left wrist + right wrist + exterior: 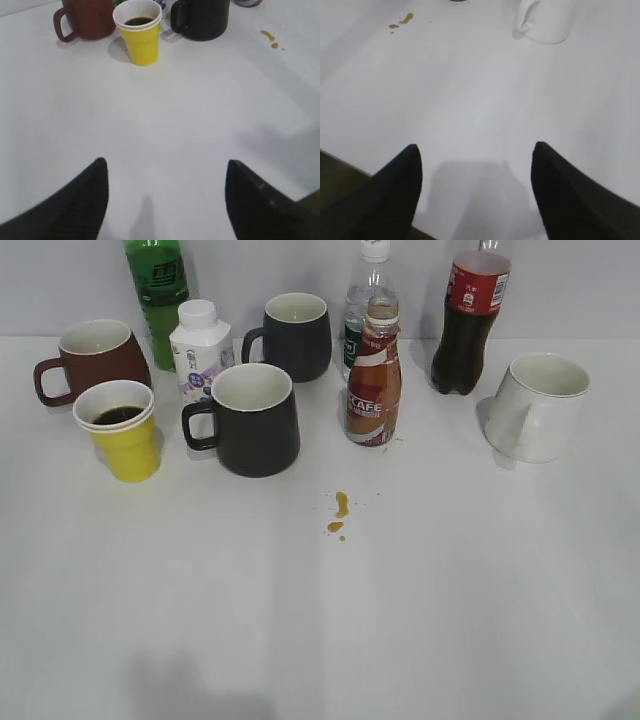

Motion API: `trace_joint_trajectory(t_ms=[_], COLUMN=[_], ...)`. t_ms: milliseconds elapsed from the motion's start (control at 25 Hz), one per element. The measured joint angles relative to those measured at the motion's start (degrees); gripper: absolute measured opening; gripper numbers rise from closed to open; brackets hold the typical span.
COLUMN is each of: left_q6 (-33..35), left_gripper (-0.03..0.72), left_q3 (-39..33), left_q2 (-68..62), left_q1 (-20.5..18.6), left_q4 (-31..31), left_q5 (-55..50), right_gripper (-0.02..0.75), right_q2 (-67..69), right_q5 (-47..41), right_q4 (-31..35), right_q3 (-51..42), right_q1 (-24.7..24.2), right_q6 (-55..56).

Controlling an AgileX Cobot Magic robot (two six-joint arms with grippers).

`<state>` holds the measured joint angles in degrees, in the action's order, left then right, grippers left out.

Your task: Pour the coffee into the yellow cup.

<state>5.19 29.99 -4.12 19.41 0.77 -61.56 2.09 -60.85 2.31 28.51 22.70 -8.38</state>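
The coffee bottle (374, 375), brown with a red-white label and no cap, stands upright at the table's middle back. The yellow cup (122, 430) stands at the left and holds dark liquid; it also shows in the left wrist view (142, 32). My left gripper (165, 167) is open and empty above bare table, well in front of the cup. My right gripper (475, 152) is open and empty near the table's front edge. Neither gripper shows in the exterior view.
A dark red mug (92, 358), two dark mugs (250, 420) (295, 335), a white mug (540, 405), a white milk bottle (200, 345), a green bottle (157, 285), a clear bottle (366, 290) and a cola bottle (470, 320) stand along the back. Spilled brown drops (340, 510) lie mid-table.
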Motion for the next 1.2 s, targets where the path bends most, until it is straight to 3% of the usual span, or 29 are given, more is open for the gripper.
trace_joint_trajectory(t_ms=[800, 880, 1080, 1200], left_q6=[0.3, 0.3, 0.3, 0.3], left_gripper=[0.503, 0.501, 0.501, 0.5], left_q3=[0.0, 0.0, 0.0, -0.1], left_q2=[0.0, 0.0, 2.9, 4.4], left_q1=[-0.3, -2.5, -13.0, -17.3], left_q4=[0.1, 0.2, 0.2, 0.2], left_q5=[0.0, 0.0, 0.1, 0.2], right_gripper=[0.512, 0.512, 0.512, 0.512], right_q2=[0.3, 0.3, -1.5, -2.4], right_q5=[0.1, 0.2, 0.3, 0.7], right_q4=[0.5, 0.6, 0.6, 0.6], right_q3=[0.0, 0.0, 0.0, 0.0], right_q1=[-1.1, -4.6, -16.1, -19.3], right_q6=[-0.5, -0.5, -0.6, -0.6])
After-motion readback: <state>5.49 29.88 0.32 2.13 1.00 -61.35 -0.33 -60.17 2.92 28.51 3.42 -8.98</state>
